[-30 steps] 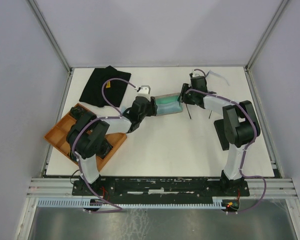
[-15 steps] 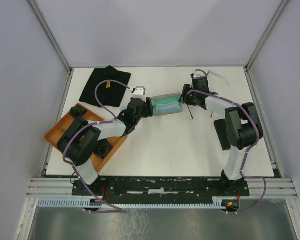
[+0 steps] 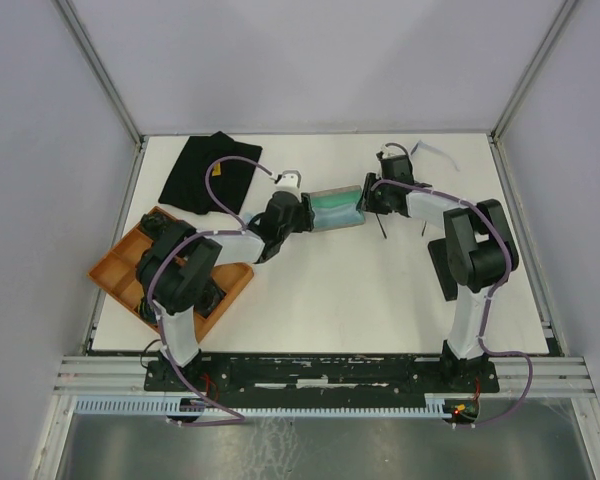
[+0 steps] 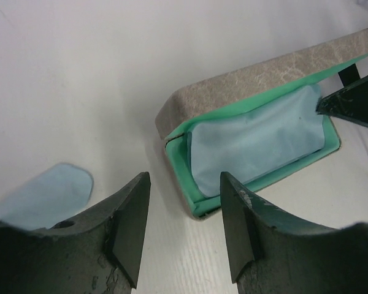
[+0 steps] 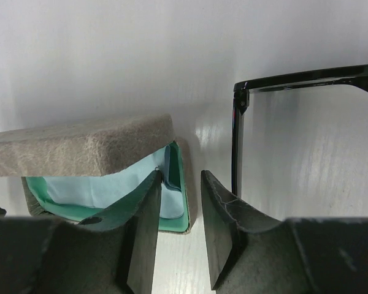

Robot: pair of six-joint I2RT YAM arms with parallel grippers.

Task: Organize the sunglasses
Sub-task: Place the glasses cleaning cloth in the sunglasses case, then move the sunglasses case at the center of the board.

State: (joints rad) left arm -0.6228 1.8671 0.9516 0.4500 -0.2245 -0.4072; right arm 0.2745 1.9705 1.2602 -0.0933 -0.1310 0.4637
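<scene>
Left claw (image 4: 181, 236) of mine hung with its jaws wide apart and nothing between them, aimed at the left end of the grey case (image 4: 264, 70). My right claw (image 5: 179, 223) was only narrowly parted, its fingers (image 5: 141, 239) straddling that case's right end wall without visibly clamping it. Under both lay the white table (image 3: 330, 300), with broad bare room between the case and my bases. A black cloth (image 3: 195, 175) lay flat at the back left, and an orange tray (image 3: 115, 262) sat skewed at the left edge. The grey case lay open mid-table, long axis left to right, green-lined, with a light blue cloth (image 4: 257, 144) tucked inside. A second light blue cloth (image 4: 46, 199) lay on the table beside my left claw. The black sunglasses (image 5: 236, 141) lay just right of the case, unfolded, their thin arms pointing toward the near edge. The pale sunglasses (image 3: 436, 151) lay near the back right corner, well apart, too small to tell their pose. A yellow tag (image 3: 217, 170) on the black cloth was too small to read.
</scene>
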